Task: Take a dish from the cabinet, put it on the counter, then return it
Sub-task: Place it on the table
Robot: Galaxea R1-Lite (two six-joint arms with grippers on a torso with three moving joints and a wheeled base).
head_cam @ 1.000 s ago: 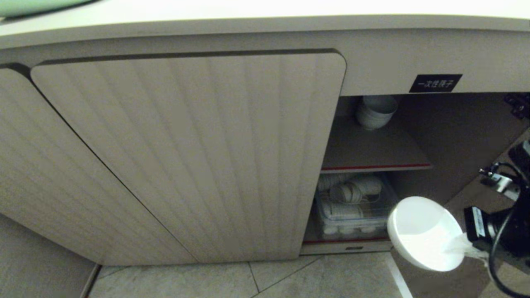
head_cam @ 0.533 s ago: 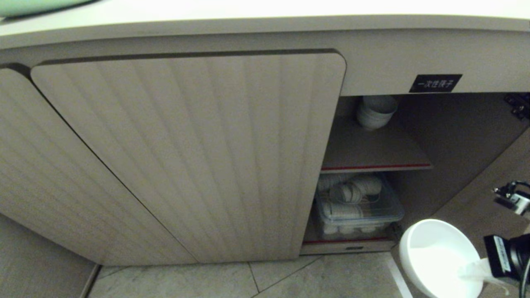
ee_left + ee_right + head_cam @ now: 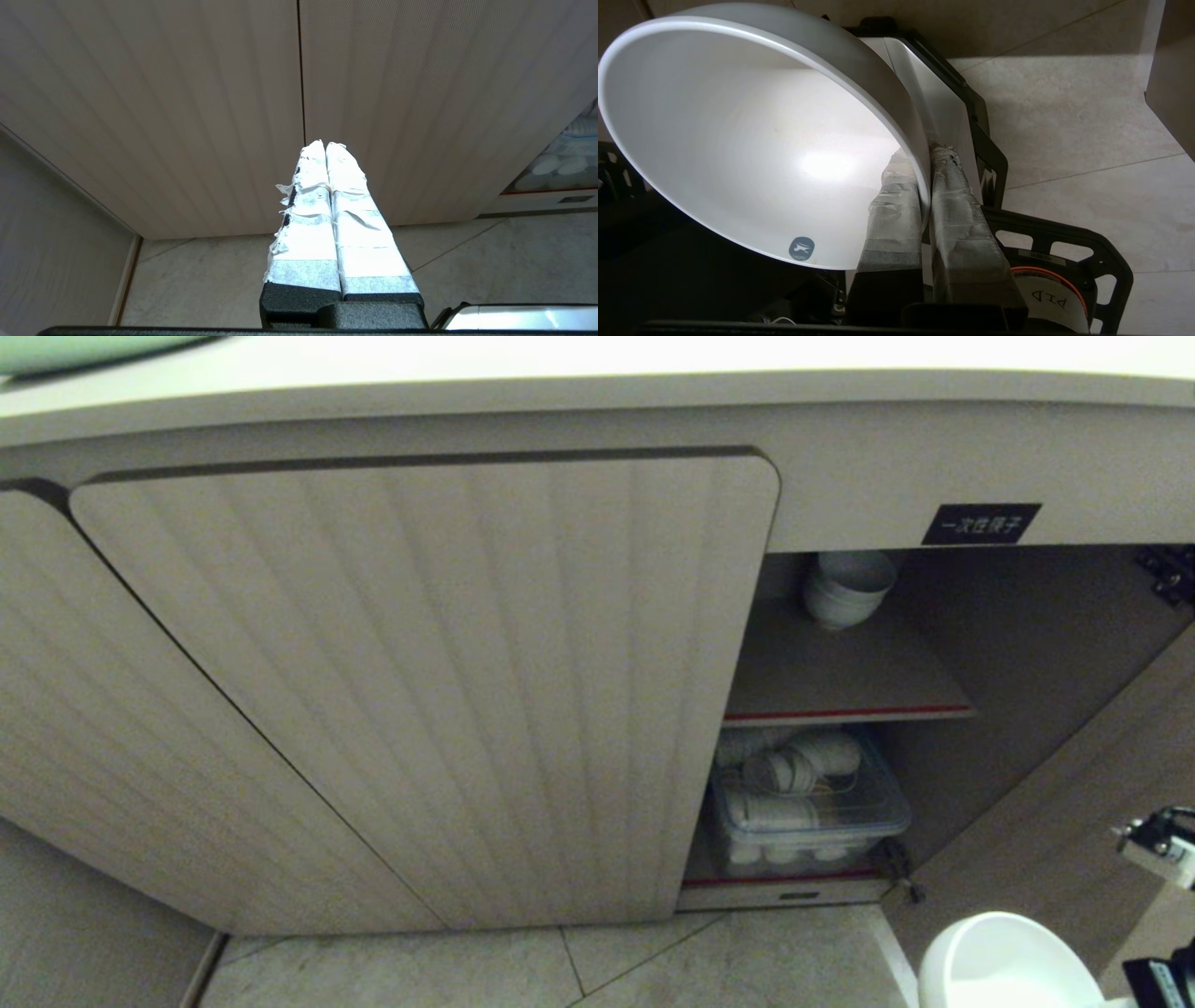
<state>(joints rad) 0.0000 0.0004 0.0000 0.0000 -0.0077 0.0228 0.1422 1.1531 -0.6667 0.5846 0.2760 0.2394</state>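
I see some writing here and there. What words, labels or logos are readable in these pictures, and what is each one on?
"一次性筷子": white letters on the small black label above the open pale beige fluted cabinet.
"PID", handwritten, seen upside down: on a white disc with an orange rim below the right gripper.
Small grey round logo inside the white round bowl: lettering too small to read.

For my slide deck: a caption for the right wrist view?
Right end effector pinching the white dish by its rim above the tiled floor.

head: down at cabinet (image 3: 840, 709) | wrists: close, floorward | shared: floor (image 3: 653, 961)
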